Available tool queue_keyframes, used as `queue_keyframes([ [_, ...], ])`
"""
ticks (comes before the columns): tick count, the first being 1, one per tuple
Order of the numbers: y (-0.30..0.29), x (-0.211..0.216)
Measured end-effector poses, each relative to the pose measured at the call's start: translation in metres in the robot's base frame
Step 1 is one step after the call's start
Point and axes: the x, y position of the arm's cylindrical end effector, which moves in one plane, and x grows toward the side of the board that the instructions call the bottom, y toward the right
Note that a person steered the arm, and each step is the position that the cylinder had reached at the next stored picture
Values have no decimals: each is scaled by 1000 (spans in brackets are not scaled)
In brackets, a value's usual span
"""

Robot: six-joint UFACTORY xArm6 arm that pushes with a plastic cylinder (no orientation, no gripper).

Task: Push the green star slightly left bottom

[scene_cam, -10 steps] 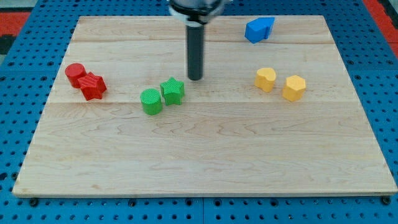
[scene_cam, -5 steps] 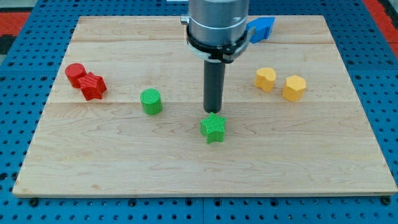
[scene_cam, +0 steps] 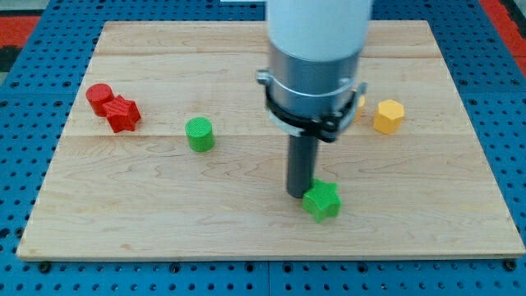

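The green star (scene_cam: 321,201) lies on the wooden board (scene_cam: 164,214) near the view's bottom, right of centre. My tip (scene_cam: 297,193) stands just left of the star and slightly above it in the view, touching or almost touching its upper left edge. The arm's wide grey body hangs over the board's middle and hides what lies behind it.
A green cylinder (scene_cam: 199,134) stands left of centre. A red cylinder (scene_cam: 99,98) and a red star (scene_cam: 123,113) sit together at the left. A yellow hexagon block (scene_cam: 389,116) sits at the right; another yellow block (scene_cam: 357,102) peeks from behind the arm.
The green star has slid from beside the green cylinder down and to the right across the board. My tip has followed it the same way.
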Motion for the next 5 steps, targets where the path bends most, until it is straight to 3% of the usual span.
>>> queue_keyframes([
  [1,27,5],
  [2,-16,19],
  [3,45,44],
  [4,80,41],
  [5,32,46],
])
